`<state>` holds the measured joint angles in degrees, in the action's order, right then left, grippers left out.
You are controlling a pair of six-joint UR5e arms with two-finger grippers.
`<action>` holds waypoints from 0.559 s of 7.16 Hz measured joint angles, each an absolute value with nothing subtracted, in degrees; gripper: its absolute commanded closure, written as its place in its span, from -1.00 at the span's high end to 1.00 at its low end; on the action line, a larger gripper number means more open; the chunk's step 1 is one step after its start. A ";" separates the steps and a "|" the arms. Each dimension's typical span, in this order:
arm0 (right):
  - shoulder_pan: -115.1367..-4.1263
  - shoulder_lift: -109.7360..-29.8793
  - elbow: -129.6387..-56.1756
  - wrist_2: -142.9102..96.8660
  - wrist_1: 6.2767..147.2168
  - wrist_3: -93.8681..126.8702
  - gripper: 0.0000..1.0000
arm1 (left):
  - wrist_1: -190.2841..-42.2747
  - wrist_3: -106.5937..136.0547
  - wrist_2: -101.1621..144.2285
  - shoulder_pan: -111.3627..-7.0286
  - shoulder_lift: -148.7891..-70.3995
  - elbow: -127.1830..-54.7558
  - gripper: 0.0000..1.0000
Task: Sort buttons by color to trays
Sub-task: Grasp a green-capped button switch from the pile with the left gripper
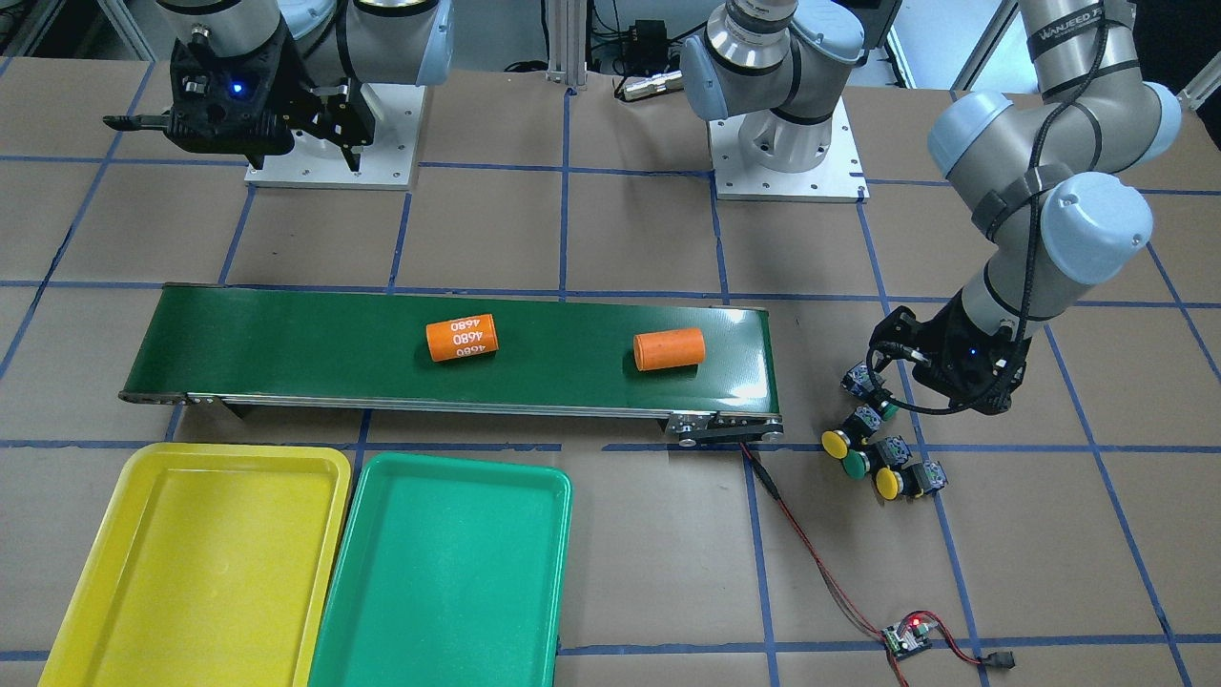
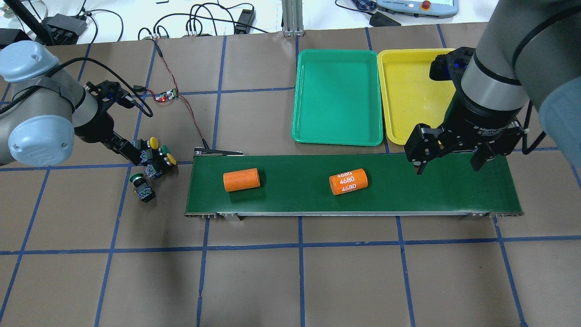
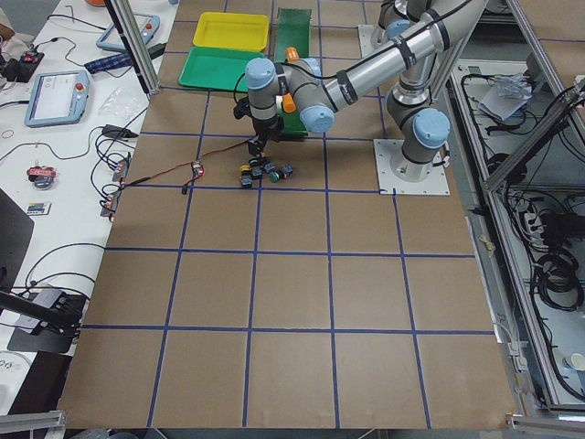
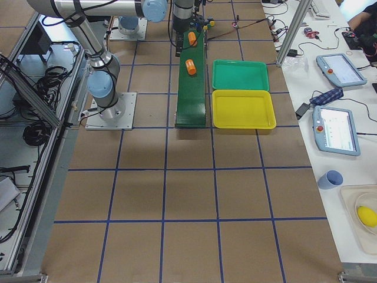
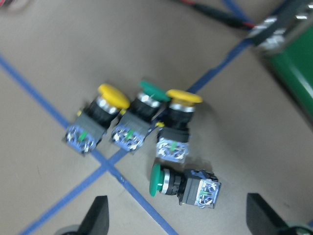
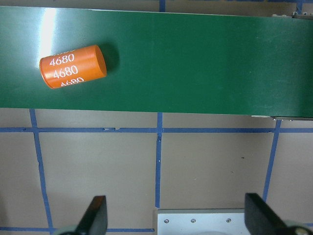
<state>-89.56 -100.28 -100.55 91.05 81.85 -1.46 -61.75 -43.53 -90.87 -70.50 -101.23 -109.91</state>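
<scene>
**Four buttons grouped on the worktop under the open left end effector**

The four buttons lie on their sides on the brown worktop (image 2: 290, 272), just beyond one end of the conveyor belt (image 2: 295, 190), on the robot's left side. In the left wrist view three of them form a row, side by side: the outer yellow button (image 5: 100, 117), the middle green button (image 5: 139, 120) and the inner yellow button (image 5: 176, 125). Their caps all point the same way. Neighbouring bodies touch or nearly touch; I cannot tell which. The lone green button (image 5: 183, 183) lies just beside the base of the inner yellow button, turned crosswise to the row.

The left end effector (image 5: 177, 215) hangs low over this group. Its two fingers are wide apart and grip nothing. In the wrist view the lone green button lies just ahead of the gap between them.

The right end effector (image 2: 451, 159) is over the other end of the belt, its fingers also spread apart.

The green tray (image 2: 336, 97) and the yellow tray (image 2: 408, 91) stand side by side beyond the belt, near the right arm and well apart from the buttons. On the belt lie a plain orange cylinder (image 2: 241, 180) and an orange cylinder printed "4680" (image 2: 348, 181). A small circuit board (image 2: 165, 95) with a red light lies near the buttons, and a red and black wire (image 2: 188, 113) joins it to the belt's end.
</scene>
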 measured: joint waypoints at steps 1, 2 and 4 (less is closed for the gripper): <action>-89.56 -100.28 -100.55 91.05 81.83 -1.48 1.00 | -61.52 -35.52 -90.93 -70.07 -102.28 -110.55 1.00; -89.56 -100.28 -100.55 91.05 81.83 -1.49 1.00 | -61.37 -26.65 -90.95 -69.96 -103.11 -111.81 1.00; -89.56 -100.28 -100.55 91.06 81.83 -1.49 1.00 | -60.88 -12.95 -90.91 -69.92 -104.02 -115.46 1.00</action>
